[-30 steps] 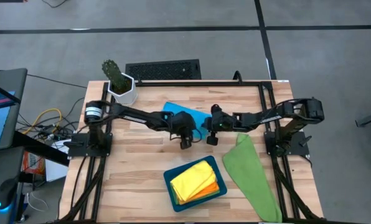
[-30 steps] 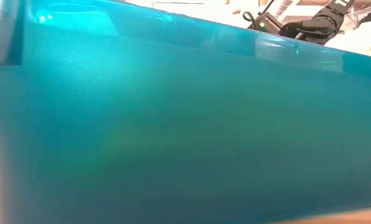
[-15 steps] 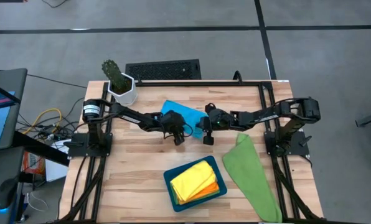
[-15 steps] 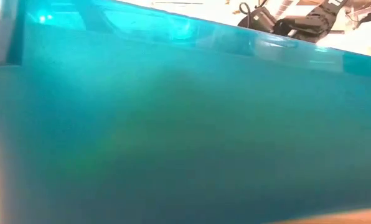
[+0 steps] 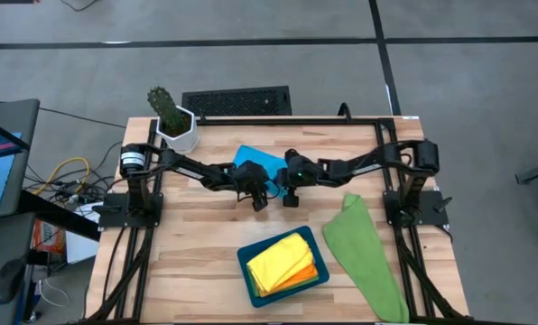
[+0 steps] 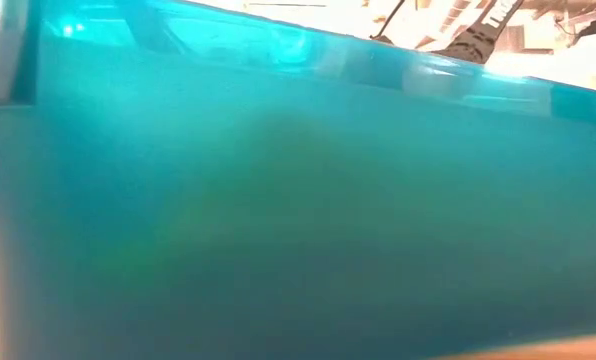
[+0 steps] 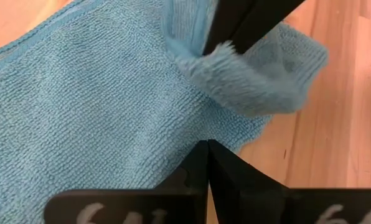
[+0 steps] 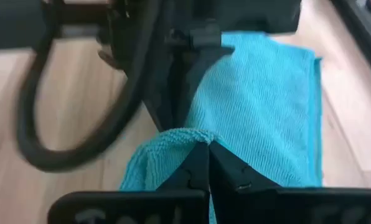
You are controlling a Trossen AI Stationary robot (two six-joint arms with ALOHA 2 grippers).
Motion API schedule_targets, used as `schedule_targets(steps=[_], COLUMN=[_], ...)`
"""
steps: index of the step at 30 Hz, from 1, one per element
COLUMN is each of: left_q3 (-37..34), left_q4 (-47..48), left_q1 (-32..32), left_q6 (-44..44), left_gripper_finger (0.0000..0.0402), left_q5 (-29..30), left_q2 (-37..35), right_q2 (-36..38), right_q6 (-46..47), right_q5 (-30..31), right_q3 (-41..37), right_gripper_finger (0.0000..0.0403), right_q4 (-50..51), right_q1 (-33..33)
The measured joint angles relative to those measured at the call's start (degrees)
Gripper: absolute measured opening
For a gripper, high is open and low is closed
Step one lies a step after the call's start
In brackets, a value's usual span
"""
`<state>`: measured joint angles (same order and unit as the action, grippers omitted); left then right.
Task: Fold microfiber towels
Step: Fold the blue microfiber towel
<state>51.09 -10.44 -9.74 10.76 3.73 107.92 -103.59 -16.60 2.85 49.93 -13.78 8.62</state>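
Observation:
A sky-blue towel (image 5: 255,161) lies mid-table at the far side, partly under both arms. My left gripper (image 5: 259,202) is shut, its tips down on the towel's flat part (image 7: 111,112). Just to its right, my right gripper (image 5: 290,198) is shut on a raised fold of the same towel. A green towel (image 5: 364,253) lies spread at the near right. A yellow towel (image 5: 278,262) sits folded on an orange one (image 5: 312,273) in the teal tray (image 5: 244,255). My left gripper rests its shut fingertips (image 7: 207,152) on the blue towel near its edge, slanting down from the table's left. Whether any cloth is caught between the fingers does not show. My right gripper pinches a bunched fold at the towel's corner (image 8: 179,138) between its two fingers, slanting down from the table's right. The fold stands up off the flat layer while the rest of the towel lies on the table.
A cactus in a white pot (image 5: 174,126) stands at the far left corner, with a black grille (image 5: 237,101) beyond the far edge. The tray's teal wall (image 6: 298,200) fills the low view. Bare wood shows at the near left.
My left gripper has sunk and gone toward the far left, onto the blue towel, and has then kept still. My right gripper, still shut, has gone toward the table's left up to the left gripper. It drew the towel's right part over the rest.

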Motion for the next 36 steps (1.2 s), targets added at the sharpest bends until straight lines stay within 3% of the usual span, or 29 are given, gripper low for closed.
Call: schedule_targets(steps=[6, 13, 19, 23, 28, 31, 36], left_q3=[0.0, 0.0, 0.0, 0.0, 0.0, 0.13, 0.0], left_q4=[0.01, 2.55, 9.27, 10.95, 2.08, -4.32, -6.66], left_q1=[0.0, 0.0, 0.0, 0.0, 0.02, -0.02, -0.09], left_q6=[0.0, 0.39, 0.42, 0.44, -1.4, -4.02, -3.77], left_gripper_finger=[0.0, 0.0, 0.0, 0.0, 0.0, 0.0, 0.0], left_q5=[0.0, -2.49, -2.1, -1.17, 1.06, 0.14, -1.48], left_q2=[0.0, -1.4, -7.05, -11.75, -14.08, -12.35, -9.19], right_q2=[-0.79, -0.79, -0.42, 4.45, 13.51, 17.44, 20.47], right_q6=[-1.96, -2.73, -0.18, 1.84, 1.68, 1.34, 1.57], right_q5=[-4.09, -4.23, -4.5, -4.68, -4.78, -8.15, -13.22], right_q3=[0.07, 0.07, 0.18, 0.39, 0.46, 0.14, -4.87], right_gripper_finger=[0.0036, 0.0093, 0.0145, 0.0172, 0.0187, 0.0189, 0.0189], right_q4=[-0.06, -0.08, 0.46, 2.74, 11.47, 19.14, 26.49], right_q1=[0.24, 1.12, 2.87, 4.37, 7.24, 9.43, 11.36])
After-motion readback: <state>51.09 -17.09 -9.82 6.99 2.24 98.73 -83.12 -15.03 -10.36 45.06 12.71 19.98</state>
